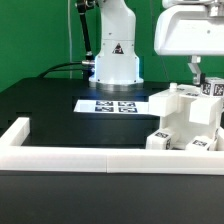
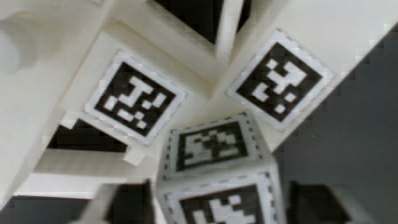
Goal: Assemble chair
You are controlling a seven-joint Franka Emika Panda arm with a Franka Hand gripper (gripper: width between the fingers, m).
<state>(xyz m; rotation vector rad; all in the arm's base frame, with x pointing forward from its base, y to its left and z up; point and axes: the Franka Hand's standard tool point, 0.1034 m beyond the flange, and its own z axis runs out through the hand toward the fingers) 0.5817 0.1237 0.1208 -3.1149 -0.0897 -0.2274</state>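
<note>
One black table (image 1: 45, 110) carries everything: the long border rail (image 1: 80, 155) in front, the white chair pieces (image 1: 182, 120) bunched at the exterior view's right, just beside the marker board (image 1: 108, 105). The gripper (image 1: 197, 80) hangs among them, seemingly straddling a tagged square bar (image 2: 221, 195); whether it pinches I cannot tell. A skewed, shallow hold could let the bar twist, jam, or knock neighbouring pieces.

White blocky plastic chair pieces (image 1: 185, 120) lie at the exterior view's right of the thin white marker board (image 1: 113, 104), with a low white rail (image 1: 60, 152) before it.
</note>
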